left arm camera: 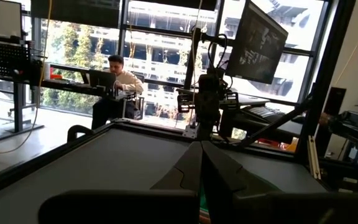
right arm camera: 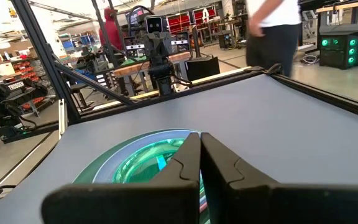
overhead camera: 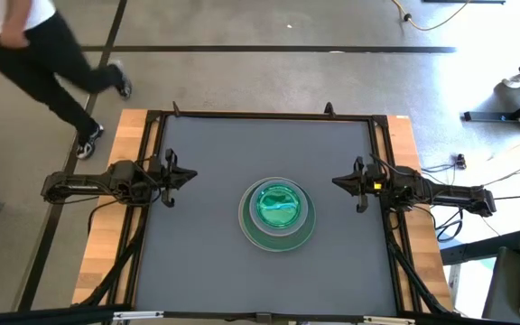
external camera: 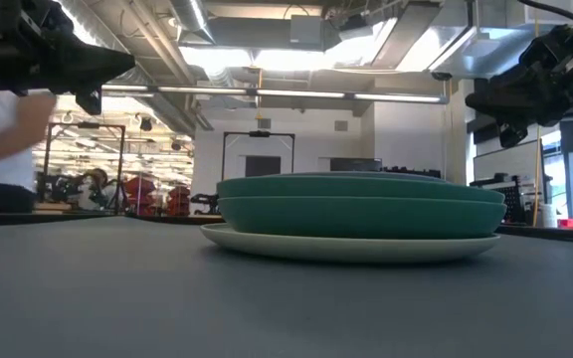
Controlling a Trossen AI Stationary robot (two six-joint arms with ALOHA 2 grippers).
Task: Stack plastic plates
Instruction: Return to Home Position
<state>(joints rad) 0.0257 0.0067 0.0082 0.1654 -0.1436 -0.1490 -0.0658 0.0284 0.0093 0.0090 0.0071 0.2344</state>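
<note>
A single stack of round plastic plates (overhead camera: 278, 215) sits in the middle of the grey desk (overhead camera: 215, 262), a little nearer its front edge. A matte cream-white plate (external camera: 351, 246) is at the bottom, green ones are above it, and a translucent cyan plate (overhead camera: 278, 204) is on top. The left claw (overhead camera: 190, 174) hangs by the left edge with its fingers pressed together and holding nothing. The right claw (overhead camera: 337, 181) mirrors it at the right edge, also closed and empty. A person (overhead camera: 43, 54) walks beyond the far left corner.

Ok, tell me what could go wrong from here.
1. The small see-through plates look off-centre on the big plates, so a knock might slide them.
2. A person is walking close to the table corner by the left arm and could bump either.
</note>
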